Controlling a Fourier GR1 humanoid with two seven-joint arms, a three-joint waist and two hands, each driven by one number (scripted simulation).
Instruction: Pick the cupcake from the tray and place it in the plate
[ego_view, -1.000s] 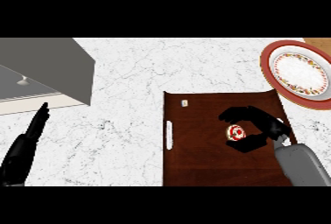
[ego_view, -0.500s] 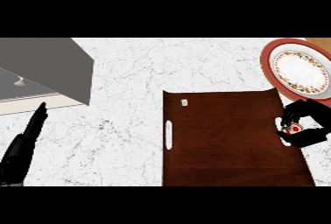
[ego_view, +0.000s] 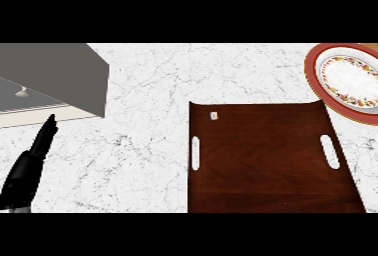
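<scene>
Moved: right hand and cupcake, seen half a second ago at the tray's right edge, now show nowhere in view.
Cupcake: out of sight; where it is cannot be told.
Tray (ego_view: 266, 165): dark wood, on the white marble table (ego_view: 148, 125), a small pale tag (ego_view: 214, 115) near its upper left corner.
Plate (ego_view: 347, 82): red-rimmed, at the upper right, just beside the tray's corner.
Left hand (ego_view: 33, 162): at the lower left, resting, fingers straight and released.
Grey box (ego_view: 48, 75): upper left.

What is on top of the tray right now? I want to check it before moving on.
The tray carries only a small pale tag near its far-left corner. No cupcake shows on it. Nothing covers its surface.
</scene>
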